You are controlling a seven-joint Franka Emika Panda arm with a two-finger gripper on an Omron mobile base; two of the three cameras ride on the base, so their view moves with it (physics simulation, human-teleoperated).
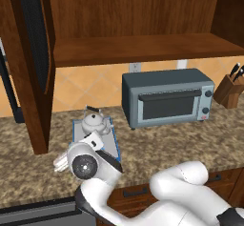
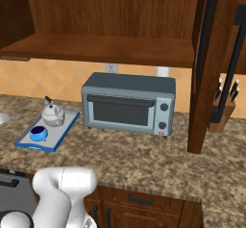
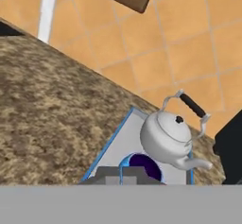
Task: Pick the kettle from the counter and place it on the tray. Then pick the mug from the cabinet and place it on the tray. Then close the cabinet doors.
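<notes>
The white-silver kettle stands upright at the far end of the blue-rimmed grey tray on the granite counter. The blue mug sits on the tray's near end; in the left base view my hand covers it. My gripper hovers just above the mug, fingertips together, holding nothing. The cabinet shelf is bare. Its doors stand swung out towards me.
A grey toaster oven stands right of the tray against the tiled wall. A knife block is at the far right. The open doors jut out over the counter on both sides.
</notes>
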